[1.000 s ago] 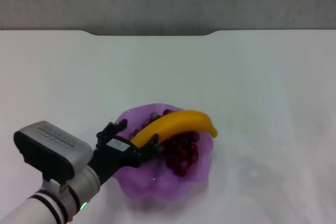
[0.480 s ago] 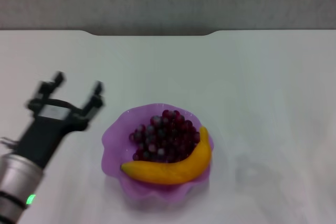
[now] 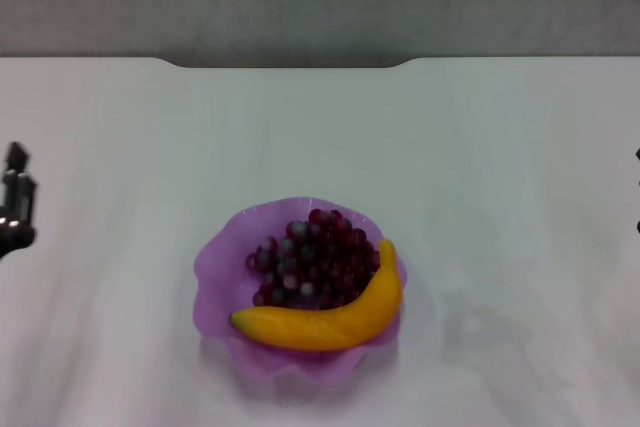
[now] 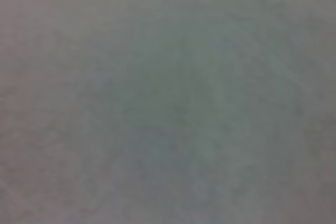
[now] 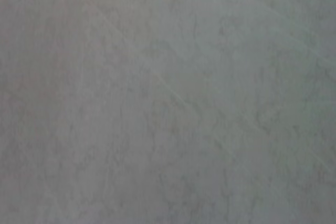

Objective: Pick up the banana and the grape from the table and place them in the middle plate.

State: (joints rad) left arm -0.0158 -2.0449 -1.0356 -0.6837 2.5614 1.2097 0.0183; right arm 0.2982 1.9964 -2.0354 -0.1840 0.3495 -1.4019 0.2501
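The purple scalloped middle plate [image 3: 214, 259] sits on the white table [image 3: 480, 147], near the front centre in the head view. The dark red grape bunch [image 3: 312, 255] lies inside it. The yellow banana [image 3: 330, 322] rests in the plate too, curved along the near rim in front of the grapes. My left gripper [image 3: 14, 199] shows only as a dark part at the far left edge, well away from the plate and holding nothing. A dark sliver of my right gripper [image 3: 637, 157] shows at the far right edge. Both wrist views show only the plain grey wall.
The table's far edge has a notch [image 3: 290, 63] against a grey wall. Bare white tabletop surrounds the plate on all sides.
The left gripper let go of the banana, which dropped into the plate in front of the grapes. The arm then drew back to the left edge of the view.
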